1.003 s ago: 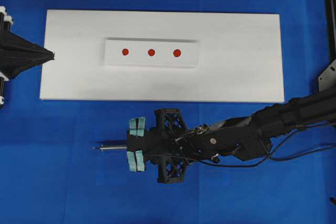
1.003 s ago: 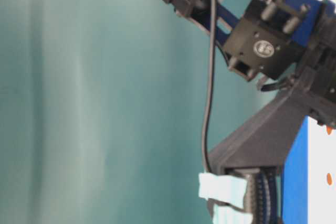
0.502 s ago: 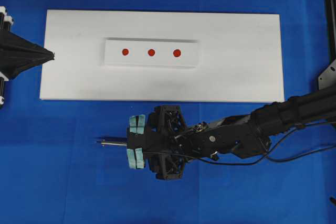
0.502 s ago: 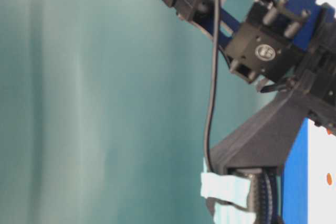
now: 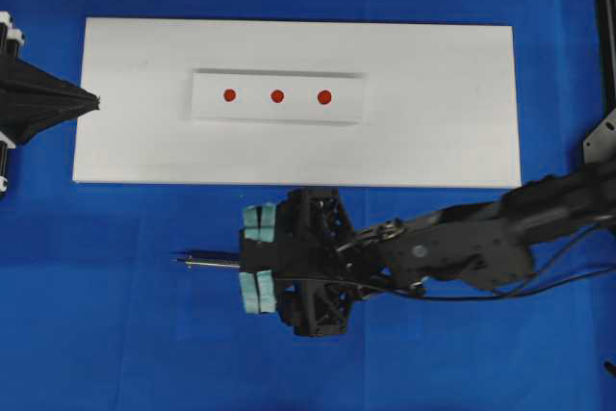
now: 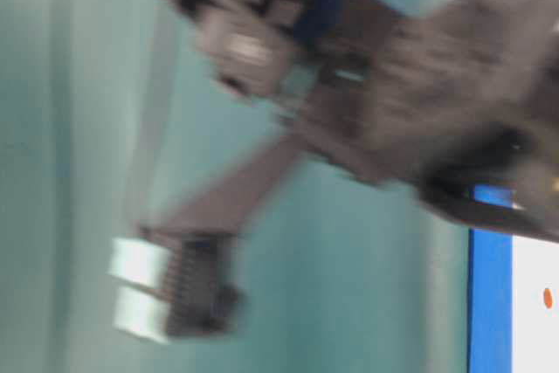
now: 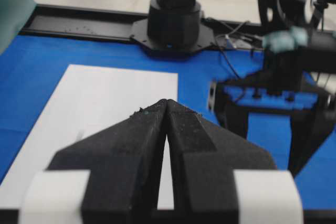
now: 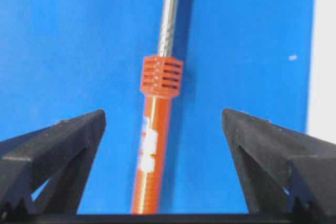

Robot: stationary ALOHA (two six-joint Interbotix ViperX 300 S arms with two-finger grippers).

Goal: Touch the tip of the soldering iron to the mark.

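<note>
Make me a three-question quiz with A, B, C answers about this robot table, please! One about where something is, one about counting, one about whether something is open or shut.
1. Where does the soldering iron lie?
A. on the white board
B. on the blue cloth
C. in the left gripper

2. How many red dots are on the white board?
A. two
B. three
C. five

3. How are the right gripper jaws?
A. spread open
C. shut on the iron
B. shut on nothing

Answers:
1 B, the blue cloth is under the iron.
2 B, three dots sit in a row.
3 A, the jaws stand wide either side of the handle.
</note>
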